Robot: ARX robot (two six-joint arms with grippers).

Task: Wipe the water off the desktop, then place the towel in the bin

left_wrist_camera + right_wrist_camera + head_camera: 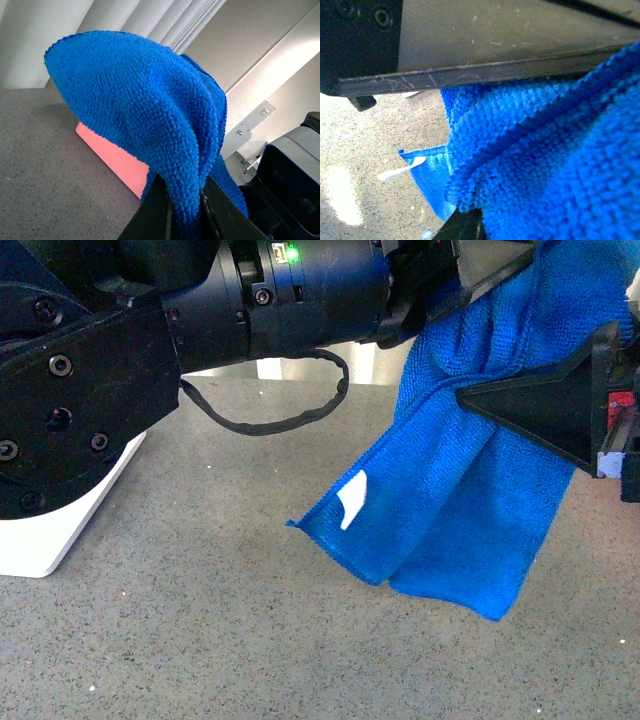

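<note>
The bright blue towel (450, 510) hangs lifted above the dark speckled desktop (200, 630), its white tag (352, 502) at the lower left edge. My left gripper (425, 285) is shut on the towel's upper part at the top of the front view. In the left wrist view the towel (150, 110) bunches between its black fingers (155, 215). My right gripper (500, 395) is shut on the towel from the right. In the right wrist view the towel (545, 165) fills the lower right of the frame, with the tag (400, 171) below. A corner of the salmon-pink bin (112, 160) shows behind the towel.
A white flat-based rack (60, 530) stands on the desktop at the left, under my left arm (150, 310). A black cable (270, 420) loops below that arm. White wall panels (260, 45) rise behind the bin. The right arm's dark housing (292, 185) is close to the left gripper.
</note>
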